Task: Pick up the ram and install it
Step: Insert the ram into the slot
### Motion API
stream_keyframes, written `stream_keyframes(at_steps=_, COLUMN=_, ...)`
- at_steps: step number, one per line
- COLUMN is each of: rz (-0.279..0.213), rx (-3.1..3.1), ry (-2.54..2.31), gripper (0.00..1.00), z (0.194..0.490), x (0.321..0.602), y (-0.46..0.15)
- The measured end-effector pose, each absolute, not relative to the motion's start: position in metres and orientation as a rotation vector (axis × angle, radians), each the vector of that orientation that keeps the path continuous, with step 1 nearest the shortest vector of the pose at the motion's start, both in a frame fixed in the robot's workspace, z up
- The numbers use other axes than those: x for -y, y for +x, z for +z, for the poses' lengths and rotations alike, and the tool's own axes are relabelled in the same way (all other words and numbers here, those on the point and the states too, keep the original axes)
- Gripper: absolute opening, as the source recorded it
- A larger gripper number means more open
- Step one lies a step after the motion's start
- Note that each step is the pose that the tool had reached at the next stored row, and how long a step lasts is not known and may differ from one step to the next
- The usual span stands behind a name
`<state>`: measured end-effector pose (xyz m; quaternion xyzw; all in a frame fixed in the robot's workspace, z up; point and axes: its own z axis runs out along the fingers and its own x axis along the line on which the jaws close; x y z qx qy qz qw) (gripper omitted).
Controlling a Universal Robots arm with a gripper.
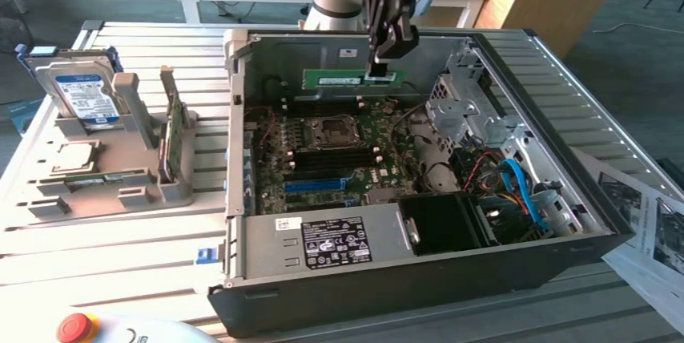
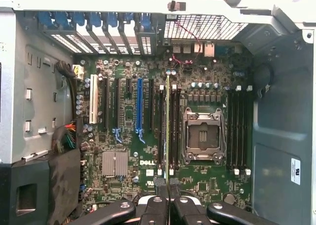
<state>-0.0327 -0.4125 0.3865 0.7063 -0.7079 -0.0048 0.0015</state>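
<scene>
The gripper [image 1: 380, 74] is pinching the ram [image 1: 336, 78] near one end, its fingers pressing together on the stick's upper edge; the ram is hanging level inside the open computer case [image 1: 428, 287], clear above the motherboard [image 2: 128, 151]; in the wrist view its long axis is running parallel to the black memory slots [image 2: 176, 131] beside the CPU socket [image 2: 201, 136], seemingly not yet seated.

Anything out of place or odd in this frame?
Nothing spilled or damaged. One oddity: the claw grips the ram off-centre, near its end on the exterior view's right, so most of the stick juts out sideways above the motherboard.
</scene>
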Motion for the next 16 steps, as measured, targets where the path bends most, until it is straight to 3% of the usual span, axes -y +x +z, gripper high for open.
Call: stream_keyframes(at_steps=16, rz=-0.015, rx=2.222, ry=2.217, gripper=0.12, z=0.366, x=0.413, y=-0.033)
